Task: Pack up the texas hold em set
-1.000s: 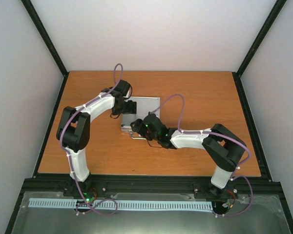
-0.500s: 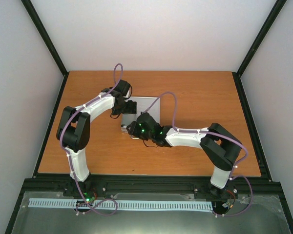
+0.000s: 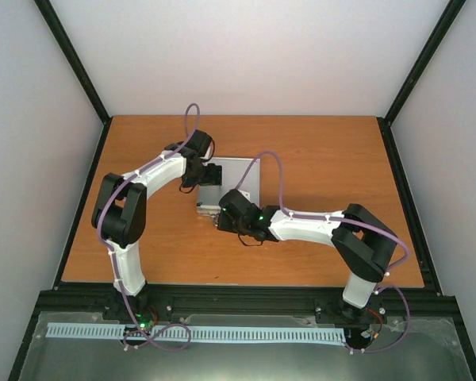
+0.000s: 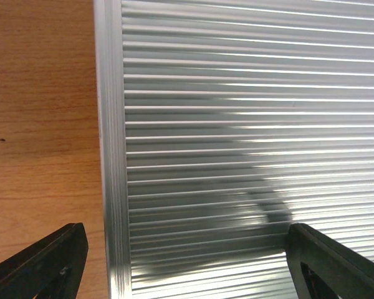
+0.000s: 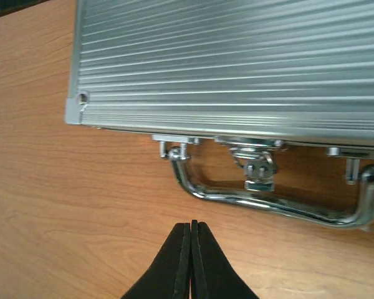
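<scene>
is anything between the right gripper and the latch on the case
Yes. The chrome handle lies folded out on the table, and its bar runs between the shut right gripper and the latch on the case. Nothing else does.

Surroundings of my workspace. An orange-brown wooden table filled the middle, and a small dark speck marked its bare wood. White walls enclosed the far, left and right sides, meeting at black corner posts. A black rail ran left to right along the table's near edge. Nearer still, a white slotted strip lay across a grey metal sheet.
</scene>
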Robot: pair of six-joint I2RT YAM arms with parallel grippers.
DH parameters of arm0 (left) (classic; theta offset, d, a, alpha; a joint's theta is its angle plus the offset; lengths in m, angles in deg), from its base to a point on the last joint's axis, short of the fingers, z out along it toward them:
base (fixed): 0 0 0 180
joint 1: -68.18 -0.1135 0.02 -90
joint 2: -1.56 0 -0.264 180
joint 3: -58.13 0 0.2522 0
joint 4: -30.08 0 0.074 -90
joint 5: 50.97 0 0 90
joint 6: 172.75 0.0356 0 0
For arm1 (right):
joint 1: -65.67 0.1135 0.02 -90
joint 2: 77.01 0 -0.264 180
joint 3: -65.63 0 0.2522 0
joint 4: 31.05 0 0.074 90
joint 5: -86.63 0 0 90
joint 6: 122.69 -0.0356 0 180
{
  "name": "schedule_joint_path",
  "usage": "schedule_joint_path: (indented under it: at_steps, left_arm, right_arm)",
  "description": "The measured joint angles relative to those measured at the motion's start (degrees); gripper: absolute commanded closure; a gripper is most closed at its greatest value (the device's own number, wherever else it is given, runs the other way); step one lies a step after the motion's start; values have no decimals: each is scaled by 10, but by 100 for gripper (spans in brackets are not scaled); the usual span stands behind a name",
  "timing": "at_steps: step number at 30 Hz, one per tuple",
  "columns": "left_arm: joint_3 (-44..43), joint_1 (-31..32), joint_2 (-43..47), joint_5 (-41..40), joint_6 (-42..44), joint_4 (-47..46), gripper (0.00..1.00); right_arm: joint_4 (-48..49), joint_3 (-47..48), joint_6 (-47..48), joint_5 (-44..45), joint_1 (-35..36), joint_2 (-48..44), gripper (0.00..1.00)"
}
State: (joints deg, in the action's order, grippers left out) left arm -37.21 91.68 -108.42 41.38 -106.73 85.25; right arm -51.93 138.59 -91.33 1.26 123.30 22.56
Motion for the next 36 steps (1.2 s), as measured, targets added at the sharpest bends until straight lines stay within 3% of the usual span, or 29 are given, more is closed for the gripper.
schedule_joint_path:
  at_steps: [36]
  left_arm:
    - [0,0,0,1,0,0,11]
  right_arm:
    - [-56,43,9,66,-6,86,97]
